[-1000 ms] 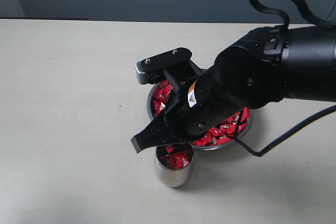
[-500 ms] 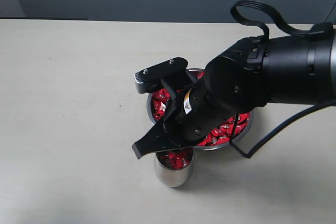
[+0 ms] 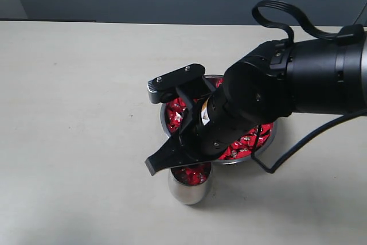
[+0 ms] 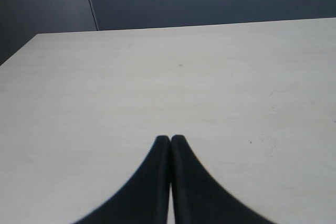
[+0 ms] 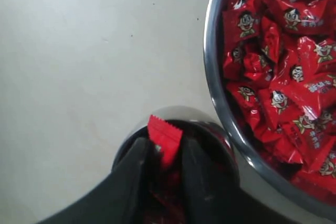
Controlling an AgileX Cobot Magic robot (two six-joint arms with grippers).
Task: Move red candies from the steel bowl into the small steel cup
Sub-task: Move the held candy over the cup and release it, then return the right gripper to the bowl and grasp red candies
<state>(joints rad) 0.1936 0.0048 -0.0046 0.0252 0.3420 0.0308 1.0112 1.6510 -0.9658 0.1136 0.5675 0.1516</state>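
Holding my right gripper (image 5: 164, 144) above the small shiny steel cup (image 3: 187, 191) at the exterior view's lower centre, I see it pinching one red-wrapped candy (image 5: 165, 130) beside the wide shallow steel bowl (image 5: 212, 66) of red candies (image 5: 273, 93), while my left gripper (image 4: 170, 140) sits pressed together.

A pale table (image 3: 74, 113) is occupied by a steel bowl (image 3: 272, 136) and a small steel cup (image 3: 184, 192) (set just beside it).

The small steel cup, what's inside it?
Red-wrapped candies lie inside the small shiny steel cup. The right gripper, one candy between its fingers, covers part of the opening, so its fill level is hidden.
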